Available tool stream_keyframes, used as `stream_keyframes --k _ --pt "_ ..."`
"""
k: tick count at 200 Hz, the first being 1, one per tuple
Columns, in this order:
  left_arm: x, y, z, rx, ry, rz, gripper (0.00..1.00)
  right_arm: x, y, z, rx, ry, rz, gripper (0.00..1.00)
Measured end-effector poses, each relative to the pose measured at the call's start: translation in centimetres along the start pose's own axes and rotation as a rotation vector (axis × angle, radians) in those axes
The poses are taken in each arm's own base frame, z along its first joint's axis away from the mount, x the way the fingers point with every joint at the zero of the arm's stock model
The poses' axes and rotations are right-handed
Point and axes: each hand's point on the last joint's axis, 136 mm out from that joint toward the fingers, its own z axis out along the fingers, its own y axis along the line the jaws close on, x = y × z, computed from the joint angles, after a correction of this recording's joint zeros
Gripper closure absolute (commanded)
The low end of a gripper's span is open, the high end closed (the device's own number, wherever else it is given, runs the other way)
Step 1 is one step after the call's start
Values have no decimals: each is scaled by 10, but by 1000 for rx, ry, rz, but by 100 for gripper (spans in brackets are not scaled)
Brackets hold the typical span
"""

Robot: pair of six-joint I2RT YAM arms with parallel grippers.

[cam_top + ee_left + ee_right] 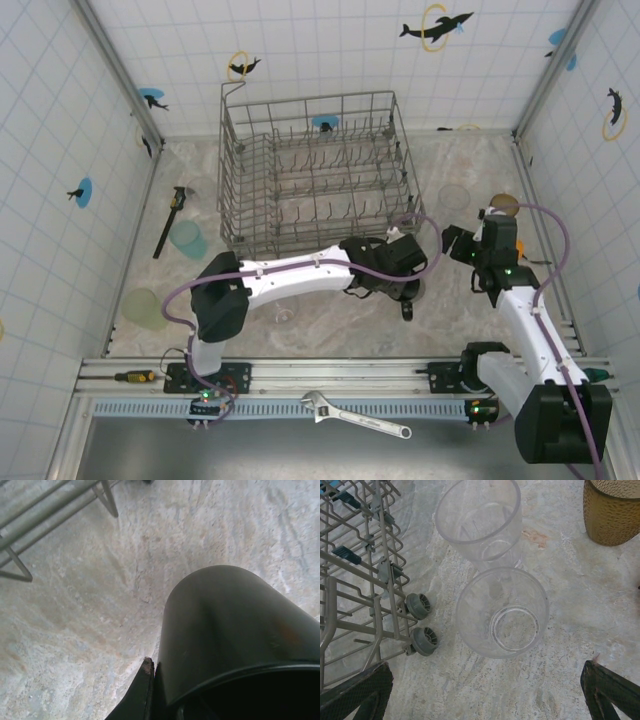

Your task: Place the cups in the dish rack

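Observation:
The black mug (pixel 235 630) is held over the marble table just in front of the dish rack (pixel 315 170). My left gripper (pixel 398 288) is shut on the mug's wall: one finger (pixel 143 687) presses its outside, the other is hidden inside. My right gripper (pixel 487 695) hangs open above and a little short of a clear glass (pixel 502 612), with a second clear glass (pixel 480 520) behind it. The amber tumbler (pixel 612 512) stands at the far right. A pale teal cup (pixel 187 240) and a pale green cup (pixel 147 308) sit left of the rack.
The rack's grey wheels (pixel 420 622) are close to the left of the near glass. A black tool (pixel 170 220) lies by the teal cup. A wrench (pixel 355 415) and a screwdriver (pixel 135 377) lie on the front rail. Tiled walls close in both sides.

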Motion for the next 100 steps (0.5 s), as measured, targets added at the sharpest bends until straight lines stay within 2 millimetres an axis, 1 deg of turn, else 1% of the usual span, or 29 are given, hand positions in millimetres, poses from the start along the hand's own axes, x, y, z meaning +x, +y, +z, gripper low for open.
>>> stream_keyframes --k 37,58,74,87,100 --pt "-15 7 -7 -1 -16 -9 100 -7 -3 -6 -1 -33 15 0" --pt "-21 10 -11 -1 -22 -1 100 -10 0 -10 -21 -43 21 0" --pt "-26 6 -17 7 -24 11 100 -10 1 -11 -35 -43 30 0" --pt "-36 1 -26 23 -37 19 100 -14 1 -14 -39 -45 40 0" --pt "-49 -5 -35 48 -61 18 100 -22 2 -19 -47 -62 49 0"
